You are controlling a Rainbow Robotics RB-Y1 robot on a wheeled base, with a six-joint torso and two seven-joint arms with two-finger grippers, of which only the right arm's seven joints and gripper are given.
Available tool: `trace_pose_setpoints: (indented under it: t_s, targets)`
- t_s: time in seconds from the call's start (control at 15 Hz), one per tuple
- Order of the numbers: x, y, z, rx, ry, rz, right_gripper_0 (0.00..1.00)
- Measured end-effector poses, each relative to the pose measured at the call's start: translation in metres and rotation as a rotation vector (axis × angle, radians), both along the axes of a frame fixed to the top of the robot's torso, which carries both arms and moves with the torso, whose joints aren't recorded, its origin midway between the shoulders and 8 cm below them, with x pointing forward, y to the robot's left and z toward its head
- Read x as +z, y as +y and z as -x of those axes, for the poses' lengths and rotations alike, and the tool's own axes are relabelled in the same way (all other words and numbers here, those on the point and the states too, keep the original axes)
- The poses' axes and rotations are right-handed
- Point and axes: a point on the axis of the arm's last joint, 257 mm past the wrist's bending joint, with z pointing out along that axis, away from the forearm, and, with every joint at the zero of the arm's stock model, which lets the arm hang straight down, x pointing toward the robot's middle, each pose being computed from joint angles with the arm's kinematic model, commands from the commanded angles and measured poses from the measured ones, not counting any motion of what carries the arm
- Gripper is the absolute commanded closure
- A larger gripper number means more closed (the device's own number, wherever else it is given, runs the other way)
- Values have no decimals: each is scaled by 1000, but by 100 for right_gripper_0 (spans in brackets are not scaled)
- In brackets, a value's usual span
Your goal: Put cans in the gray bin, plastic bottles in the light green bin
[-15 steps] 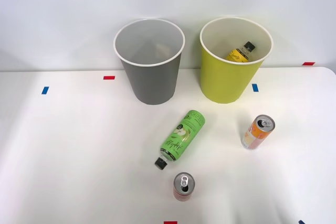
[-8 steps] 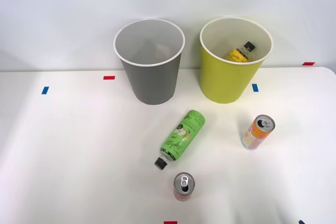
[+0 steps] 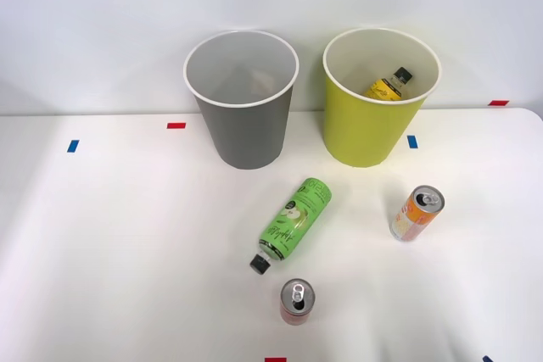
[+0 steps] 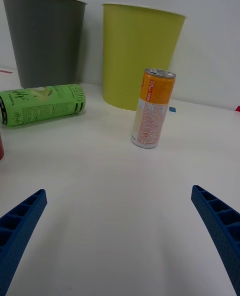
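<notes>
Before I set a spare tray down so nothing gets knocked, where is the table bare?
The widest bare patch is the table's left part, bordered by the gray bin and the green bottle. A smaller one lies right of the orange-and-white can. It is crowded between the green bottle, the red can, that can and the light green bin.

Bright, even overhead light, both views. White bench point(image 3: 127, 252) near blown out, soft short shadows under bins and cans. Green bottle point(image 3: 293, 222) sharp in front view, mild sheen on label. Wrist view: orange-and-white can point(image 4: 152, 108) in focus, blue fingers point(image 4: 220, 226) at corners slightly soft. No motion blur.
</notes>
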Motion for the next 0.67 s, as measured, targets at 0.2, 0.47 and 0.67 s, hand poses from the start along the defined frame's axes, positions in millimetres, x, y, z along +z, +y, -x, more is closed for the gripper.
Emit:
trace_pose_setpoints:
  t_s: [0.2,0.47,0.67]
  targets:
    - [0,0,0,0,0,0,0]
    - [0,0,0,0,0,0,0]
    - [0,0,0,0,0,0,0]
